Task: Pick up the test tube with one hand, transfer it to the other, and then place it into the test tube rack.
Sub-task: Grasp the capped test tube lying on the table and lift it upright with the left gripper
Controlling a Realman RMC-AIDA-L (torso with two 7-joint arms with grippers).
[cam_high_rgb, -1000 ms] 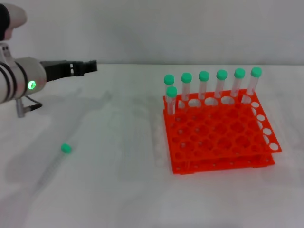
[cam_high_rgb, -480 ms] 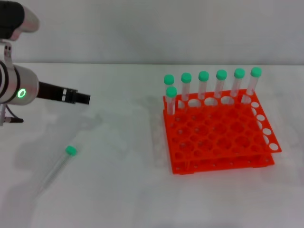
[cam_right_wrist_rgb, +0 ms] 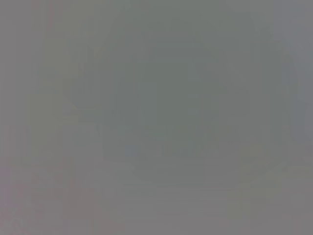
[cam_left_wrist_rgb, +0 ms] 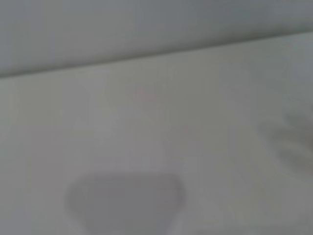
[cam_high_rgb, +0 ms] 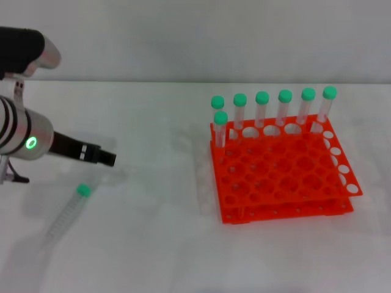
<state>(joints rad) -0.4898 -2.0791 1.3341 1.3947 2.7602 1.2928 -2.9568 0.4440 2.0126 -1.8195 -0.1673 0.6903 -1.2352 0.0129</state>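
Observation:
The test tube (cam_high_rgb: 66,211) lies flat on the white table at the near left, its green cap (cam_high_rgb: 83,190) pointing away from me. My left gripper (cam_high_rgb: 109,158), black on a thick white arm with a green light, hovers just beyond and to the right of the cap, not touching the tube. The orange test tube rack (cam_high_rgb: 281,180) stands on the right, with several green-capped tubes (cam_high_rgb: 262,108) upright along its far row. The left wrist view shows only bare table and a shadow. My right gripper is out of view, and its wrist view is plain grey.
The white table (cam_high_rgb: 159,244) stretches between the lying tube and the rack. A pale wall runs along the table's far edge.
My left arm has swung down and toward me, bringing its gripper from the far left of the table to just beside the lying tube's cap. The rack has not moved.

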